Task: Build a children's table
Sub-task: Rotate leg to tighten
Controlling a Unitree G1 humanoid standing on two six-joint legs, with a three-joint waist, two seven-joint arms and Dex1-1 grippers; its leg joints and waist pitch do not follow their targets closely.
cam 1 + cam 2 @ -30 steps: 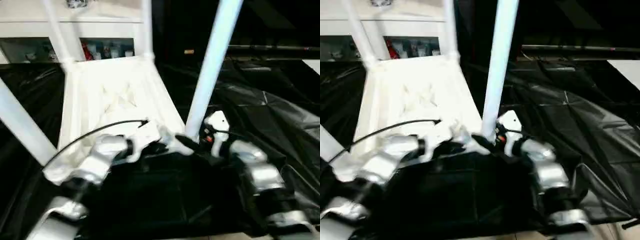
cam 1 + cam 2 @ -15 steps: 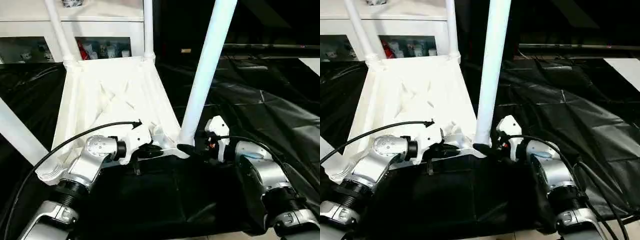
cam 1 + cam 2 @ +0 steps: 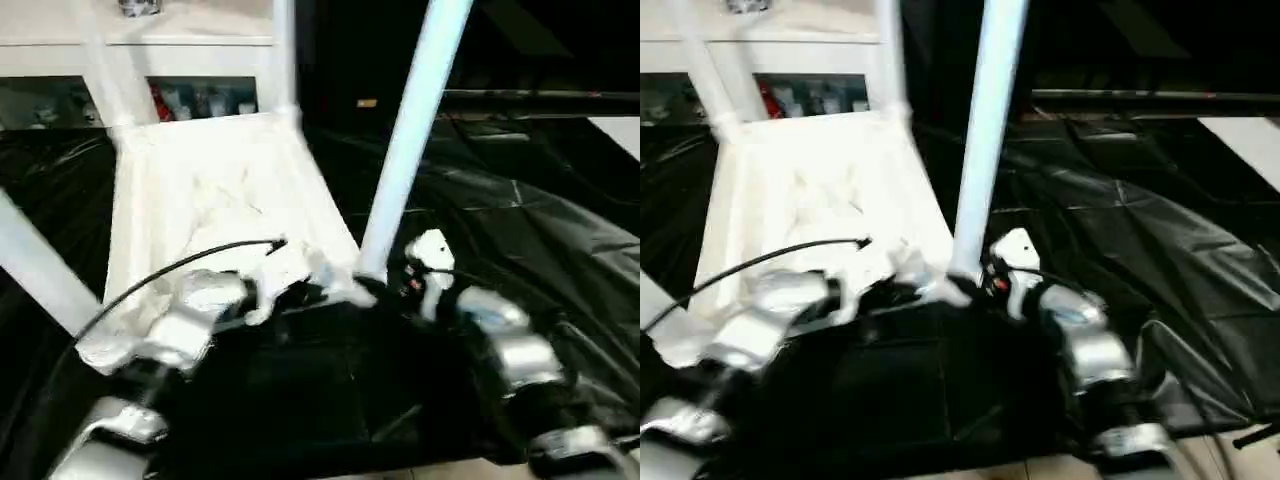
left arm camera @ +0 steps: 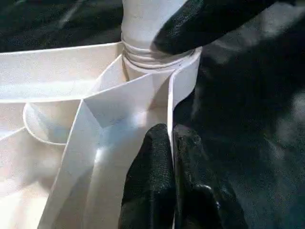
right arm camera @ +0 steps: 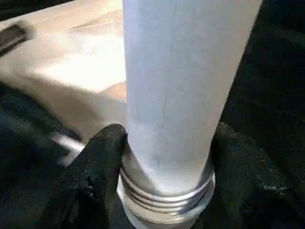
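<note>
Right tool (image 5: 164,167) has narrowed round near leg (image 3: 405,150) | left tool (image 4: 171,157) pinches tabletop rim (image 4: 183,81) | twist leg squarely home

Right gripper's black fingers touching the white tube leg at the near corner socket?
Touching. The right wrist view shows both black fingers of the right gripper pressed against the white tube leg, just above its threaded base.
</note>
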